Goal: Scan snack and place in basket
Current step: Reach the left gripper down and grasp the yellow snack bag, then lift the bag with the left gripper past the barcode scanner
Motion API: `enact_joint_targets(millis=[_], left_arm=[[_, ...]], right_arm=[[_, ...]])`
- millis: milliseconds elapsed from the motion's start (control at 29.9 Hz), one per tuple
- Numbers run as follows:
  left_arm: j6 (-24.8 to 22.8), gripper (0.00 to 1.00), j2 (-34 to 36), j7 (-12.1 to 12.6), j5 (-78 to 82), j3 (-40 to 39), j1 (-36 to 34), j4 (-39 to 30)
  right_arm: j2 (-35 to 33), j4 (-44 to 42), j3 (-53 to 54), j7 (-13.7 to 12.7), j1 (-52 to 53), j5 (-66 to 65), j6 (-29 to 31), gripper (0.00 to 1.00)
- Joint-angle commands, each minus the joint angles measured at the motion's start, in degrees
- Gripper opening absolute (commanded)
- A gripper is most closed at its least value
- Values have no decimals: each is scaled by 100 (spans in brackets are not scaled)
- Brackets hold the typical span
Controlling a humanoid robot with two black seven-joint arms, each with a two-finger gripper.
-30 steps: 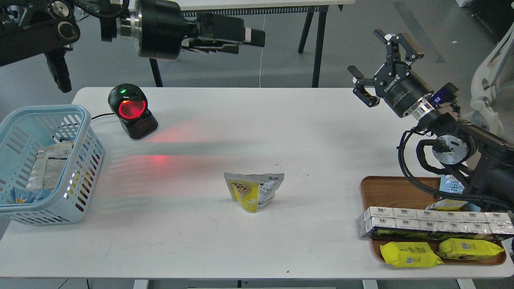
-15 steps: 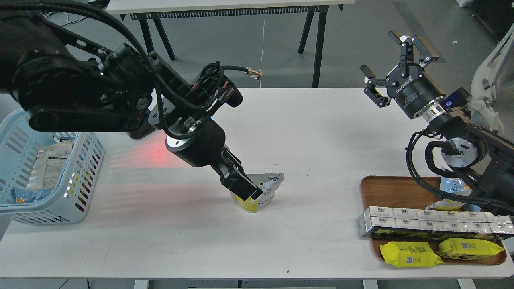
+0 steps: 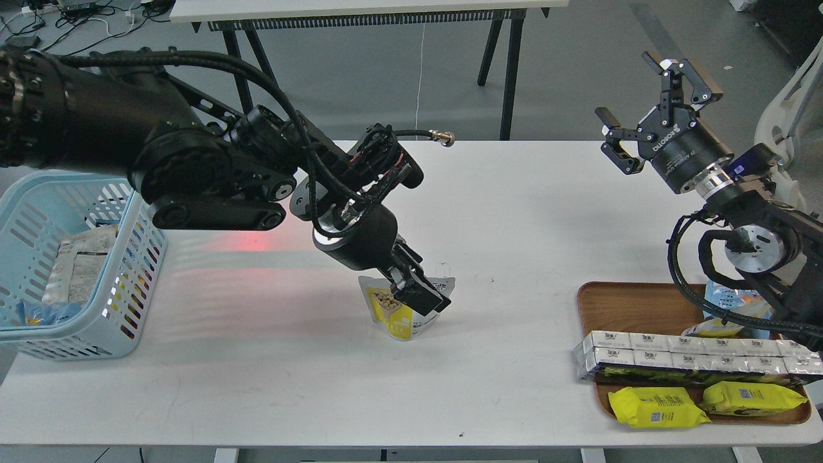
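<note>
Since half a second ago the left gripper (image 3: 421,294) has slid a little toward the right gripper's side along the snack (image 3: 406,307), so the pouch's round picture of beige beans now shows again, and the right gripper (image 3: 656,106) has drifted farther from the table's centre. One dark, blocky finger lies across the upper front of the pouch and hides the other, so I cannot tell whether the left jaws are clamped on it or only resting there. The snack stands upright on the matte white table (image 3: 501,212), directly under and touching the left fingers, its glossy yellow-and-white film crimped along the top seam.

Well away from the left gripper, on the side its arm comes from, sits the basket (image 3: 132,283), light blue moulded plastic with rows of slotted walls (a crinkled pale packet lies inside). A red glow falls on the tabletop between the basket and the left gripper.

The right gripper hangs in the air above the far table edge, its two black metal fingers spread wide with nothing between them. Below it, toward the near edge, a rounded brown wooden tray (image 3: 627,305) carries a row of silvery foil-wrapped packs (image 3: 694,357), two flat yellow wrapped packs (image 3: 656,407) and a blue-and-white bag (image 3: 730,302) partly hidden behind the right arm.
</note>
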Motion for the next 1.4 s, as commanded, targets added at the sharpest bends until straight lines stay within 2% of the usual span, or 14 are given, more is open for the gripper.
enact_joint_targets(millis=[0,201,301,368,568,635,735,802,1136,1370], left_arm=[[291,75,-165,0,0,84,252,223],[476,52,-307,0,9,260,569,575],[660,36,-307,0,53,322,622,611],[749,31,-298,0,70,331,622,602],[758,27,-272,0,79,331,710,593],[758,14,-254,0,79,331,710,575],[758,3,-184,0,88,331,710,514],[758,0,-114,0,88,331,710,496],[749,0,440,0,106,357,324,338],[749,0,1274,0,509,620,-125,417]], right_arm=[[0,-2,0,0,-5,-1,0,98],[-53,7,0,0,-5,-1,0,98],[-61,7,17,0,-14,8,0,98],[-88,7,17,0,-14,8,0,98],[-114,25,26,0,-49,8,0,98],[-123,25,26,0,-67,8,0,98],[-158,25,26,0,-93,8,0,98],[-167,25,26,0,-93,8,0,98],[-193,33,52,0,-111,8,0,98],[-193,33,123,0,-111,8,0,98]])
